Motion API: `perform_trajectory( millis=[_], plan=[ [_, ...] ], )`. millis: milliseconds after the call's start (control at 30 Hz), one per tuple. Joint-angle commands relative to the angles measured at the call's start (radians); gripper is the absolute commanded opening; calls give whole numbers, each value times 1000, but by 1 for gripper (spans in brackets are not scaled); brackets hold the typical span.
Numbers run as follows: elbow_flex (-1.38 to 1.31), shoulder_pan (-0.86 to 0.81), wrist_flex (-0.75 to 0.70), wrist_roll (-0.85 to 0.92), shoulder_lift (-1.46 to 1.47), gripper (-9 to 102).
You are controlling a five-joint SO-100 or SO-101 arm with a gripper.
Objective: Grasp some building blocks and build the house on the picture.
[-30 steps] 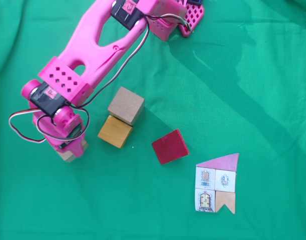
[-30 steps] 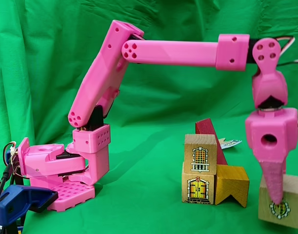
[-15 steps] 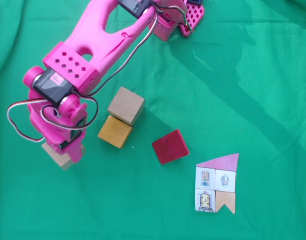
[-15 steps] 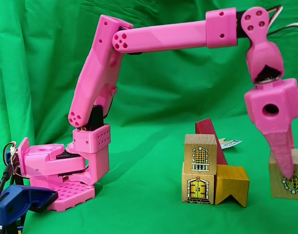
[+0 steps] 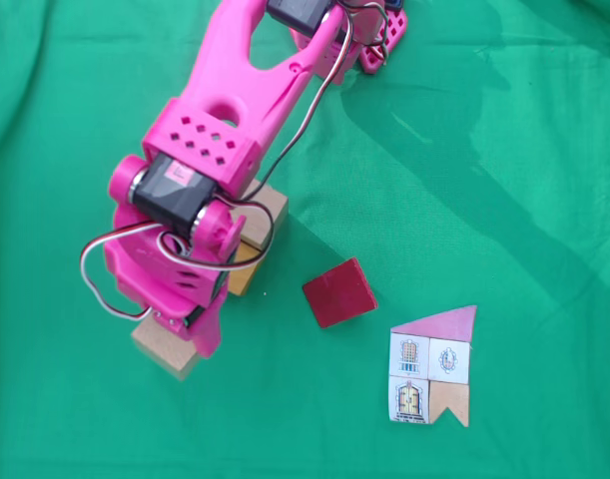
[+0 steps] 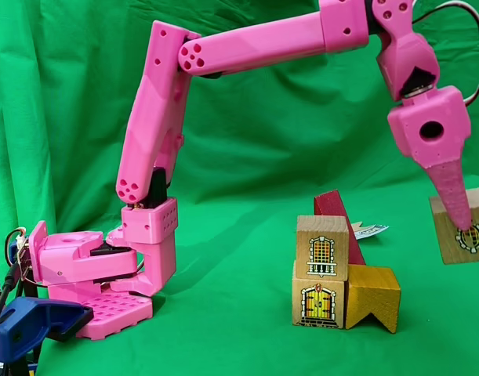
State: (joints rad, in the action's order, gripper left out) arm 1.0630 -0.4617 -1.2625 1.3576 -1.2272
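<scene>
My pink gripper (image 5: 182, 334) is shut on a pale tan block (image 5: 161, 350), which sticks out below its fingers. In the side-on fixed view this tan block (image 6: 449, 250) hangs well above the cloth, at the far right under the gripper (image 6: 462, 222). Another tan block (image 5: 274, 204) and the orange-yellow block (image 5: 244, 275) lie partly hidden under the arm. Side-on, the tan stack (image 6: 321, 270) shows a window face above a door face, with the orange-yellow block (image 6: 374, 298) beside it. The dark red block (image 5: 338, 291) lies apart. The house picture (image 5: 433, 366) lies flat at the lower right.
Green cloth (image 5: 504, 180) covers the table and hangs as a backdrop. The arm's pink base (image 6: 98, 274) stands at the left in the side-on view, with a blue clamp (image 6: 31, 323) in front of it. The red block (image 6: 337, 215) peeks up behind the tan stack.
The gripper has lifted the tan block off the cloth. Seen from above it has moved right and down the picture; side-on the block has risen.
</scene>
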Motion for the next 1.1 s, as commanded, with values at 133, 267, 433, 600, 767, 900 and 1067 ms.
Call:
perform_trajectory(
  millis=[133, 267, 433, 600, 767, 900, 1067],
  plan=[
    [-11, 15, -38, 6, -75, 21],
    [-20, 15, -186, 6, -87, 21],
    [-15, 17, -276, 6, -117, 21],
    [-14, 15, -279, 6, -114, 21],
    [-12, 15, -285, 6, -103, 21],
    [-12, 14, -285, 6, -97, 21],
    [-11, 14, -287, 5, -54, 21]
  ],
)
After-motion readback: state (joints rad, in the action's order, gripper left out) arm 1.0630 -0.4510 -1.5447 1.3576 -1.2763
